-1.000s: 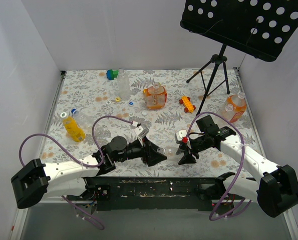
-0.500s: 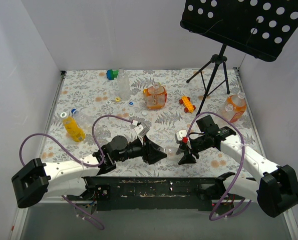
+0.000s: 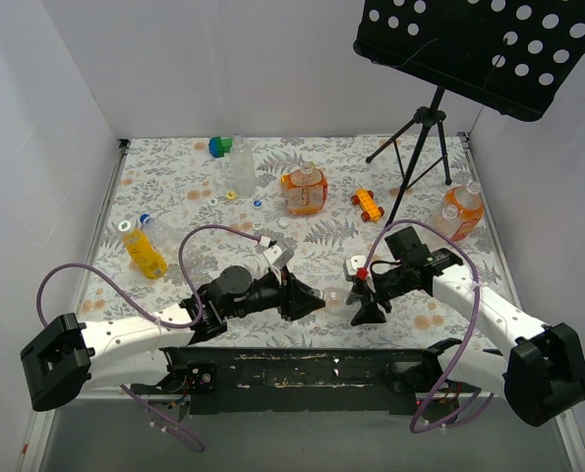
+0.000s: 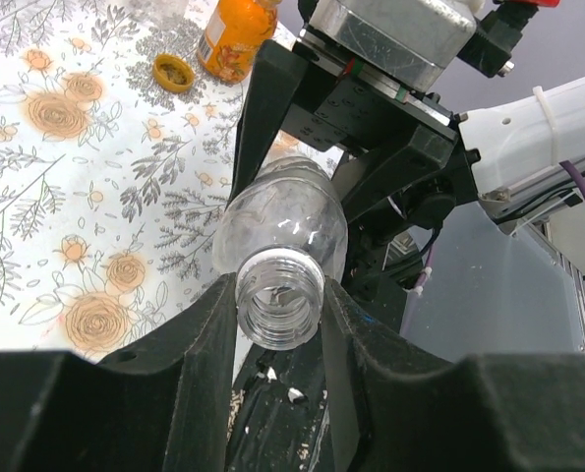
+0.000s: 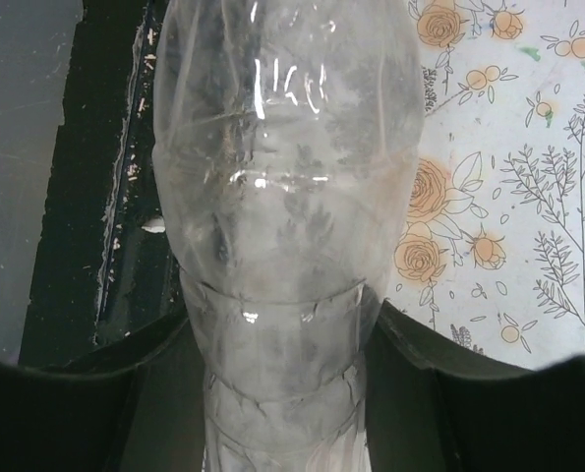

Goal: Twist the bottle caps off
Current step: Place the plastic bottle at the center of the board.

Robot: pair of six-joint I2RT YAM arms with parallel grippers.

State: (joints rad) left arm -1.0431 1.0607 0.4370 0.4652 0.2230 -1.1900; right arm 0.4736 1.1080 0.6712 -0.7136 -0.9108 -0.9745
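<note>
Bracing the clear bottle (image 5: 282,197) by its body against spinning, the right gripper (image 5: 277,383) clamps it while the left gripper (image 4: 279,295) pinches its bare, already capless neck, a yellow cap (image 4: 173,70) lying well beyond both

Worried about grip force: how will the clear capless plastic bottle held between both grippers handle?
The clear plastic bottle looks empty, so probably light. Its thin, creased wall likely dents under the right gripper; round, it would probably roll if released.
</note>
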